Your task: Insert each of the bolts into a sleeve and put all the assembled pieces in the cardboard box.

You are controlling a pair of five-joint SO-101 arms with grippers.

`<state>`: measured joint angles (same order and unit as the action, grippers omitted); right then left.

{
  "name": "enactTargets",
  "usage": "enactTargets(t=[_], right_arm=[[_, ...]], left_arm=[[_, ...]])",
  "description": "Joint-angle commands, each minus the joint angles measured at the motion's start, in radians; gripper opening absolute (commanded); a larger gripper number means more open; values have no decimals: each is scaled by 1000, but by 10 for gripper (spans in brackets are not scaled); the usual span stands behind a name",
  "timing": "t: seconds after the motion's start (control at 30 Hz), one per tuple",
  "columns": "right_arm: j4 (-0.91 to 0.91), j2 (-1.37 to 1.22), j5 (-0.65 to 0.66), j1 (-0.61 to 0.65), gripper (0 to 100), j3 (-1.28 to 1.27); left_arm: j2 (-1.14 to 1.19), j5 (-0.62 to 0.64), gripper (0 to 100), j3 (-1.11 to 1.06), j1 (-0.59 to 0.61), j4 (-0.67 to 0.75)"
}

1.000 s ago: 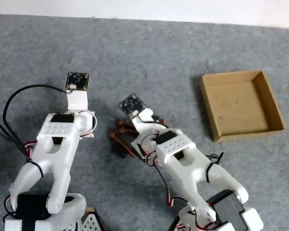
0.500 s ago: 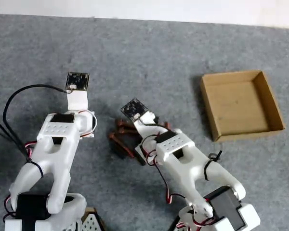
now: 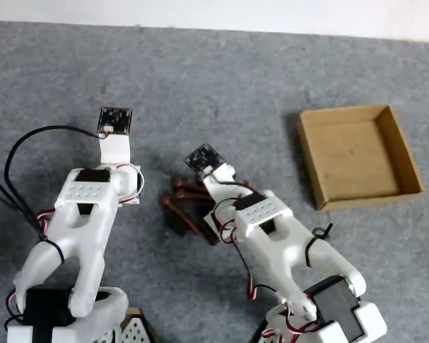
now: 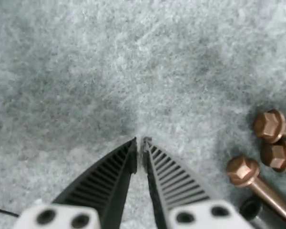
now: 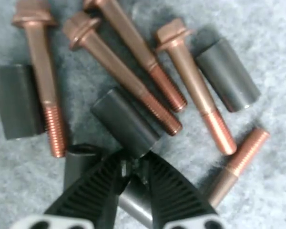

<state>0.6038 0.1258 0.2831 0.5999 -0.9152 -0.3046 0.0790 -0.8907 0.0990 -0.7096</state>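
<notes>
two white arms stand side by side on a grey carpet [image 3: 236, 86]. the left arm [image 3: 86, 207] is over bare carpet. the right arm [image 3: 272, 229] bends over a small pile of parts that lies between the two arms. the box [image 3: 354, 153] sits open on the carpet, well apart from the pile, on the right arm's side. all the parts i can see lie loose on the carpet, outside the box. five copper-coloured bolts [image 5: 119, 76] are mixed there with dark grey sleeves [image 5: 226, 74], some touching each other, and no bolt is inside a sleeve. the left gripper [image 4: 139, 143] has its fingers pressed almost together, with just a thin slit between them and nothing in it. its tips are low over bare carpet, with three bolt heads near at one side. the right gripper [image 5: 131, 167] is also pressed together, with its tips right at the end of one sleeve [image 5: 126, 121] in the middle of the pile. another sleeve lies under its fingers.
</notes>
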Motion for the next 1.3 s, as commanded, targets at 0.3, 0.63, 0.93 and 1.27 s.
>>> enactTargets(t=[0.3,0.63,0.93,1.27], right_arm=[[22,340,3,-50,3,-125],[28,650,6,-105,9,-334],[28,576,34,-97,219,-335],[137,573,84,44,220,-334]], left_arm=[[-4,8,41,44,13,17],[-4,8,41,44,12,31],[-4,8,41,42,12,31],[-4,8,41,42,10,31]])
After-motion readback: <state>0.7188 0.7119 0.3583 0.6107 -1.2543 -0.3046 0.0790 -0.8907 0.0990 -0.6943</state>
